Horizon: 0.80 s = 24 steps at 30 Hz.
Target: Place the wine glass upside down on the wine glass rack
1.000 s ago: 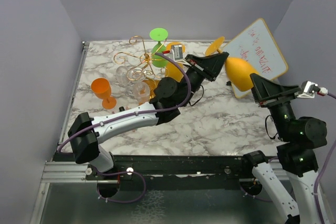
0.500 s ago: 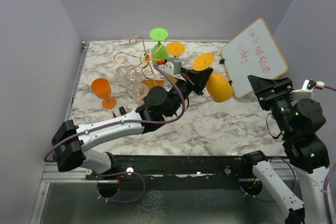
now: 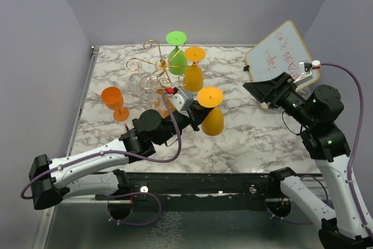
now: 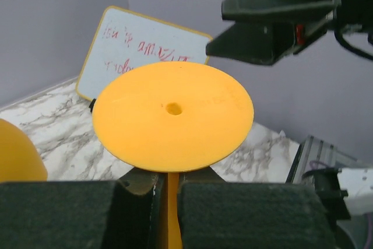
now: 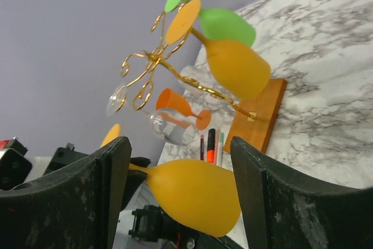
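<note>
The left arm reaches from the near left corner across the marble table [image 3: 250, 138]. Its left gripper [image 3: 201, 111] is clamped on the thin stem of a yellow wine glass [image 3: 213, 122]. The glass is held upside down, with its round foot on top and its bowl below. It hangs in front of the rack [image 3: 152, 65] and slightly to the right, apart from the wire arms. Its rim is clear above the table.

To the right, the right gripper [image 3: 256, 93] is raised with its jaws spread wide and nothing between them, pointing towards the held glass.

Further back, the gold wire rack on its wooden base carries a green glass [image 3: 177, 58] and a second yellow glass [image 3: 193, 77], both hanging foot up, and clear glasses [image 3: 155, 101] on its nearer arms. An orange glass [image 3: 115, 102] stands upright on the table left of the rack. Some markers [image 5: 211, 144] lie by the base. A whiteboard [image 3: 284, 56] with red writing leans at the far right.
</note>
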{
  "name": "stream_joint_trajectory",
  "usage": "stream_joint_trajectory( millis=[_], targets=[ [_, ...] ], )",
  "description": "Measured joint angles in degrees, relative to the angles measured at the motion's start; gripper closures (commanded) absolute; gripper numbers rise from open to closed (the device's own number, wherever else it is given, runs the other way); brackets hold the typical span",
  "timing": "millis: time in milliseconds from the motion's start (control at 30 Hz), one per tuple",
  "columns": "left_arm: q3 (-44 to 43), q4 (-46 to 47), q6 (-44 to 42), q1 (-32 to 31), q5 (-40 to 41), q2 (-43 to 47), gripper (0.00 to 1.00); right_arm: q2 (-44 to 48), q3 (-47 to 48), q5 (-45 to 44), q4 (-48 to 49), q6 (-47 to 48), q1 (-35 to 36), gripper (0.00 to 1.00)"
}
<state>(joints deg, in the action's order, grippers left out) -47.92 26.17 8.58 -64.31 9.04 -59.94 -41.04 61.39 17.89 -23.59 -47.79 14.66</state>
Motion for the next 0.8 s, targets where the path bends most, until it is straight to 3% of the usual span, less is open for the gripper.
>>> stream_joint_trajectory(
  millis=[167,367,533,800],
  targets=[
    [2.32,-7.96,-4.81,0.0,-0.46,4.61,1.0,-3.63,-0.07,10.29,5.05,0.96,0.0,0.27],
    [2.8,-15.17,-6.03,0.0,9.79,8.48,1.0,-9.64,-0.11,17.49,5.95,1.22,0.0,0.3],
    [2.8,-19.26,-5.64,0.07,17.75,9.25,1.0,-14.86,-1.53,20.87,8.17,-2.58,0.09,0.31],
    [3.58,-20.15,-5.35,0.07,20.61,9.79,1.0,-16.83,-2.25,20.55,14.38,-8.96,6.8,0.34]
  ],
)
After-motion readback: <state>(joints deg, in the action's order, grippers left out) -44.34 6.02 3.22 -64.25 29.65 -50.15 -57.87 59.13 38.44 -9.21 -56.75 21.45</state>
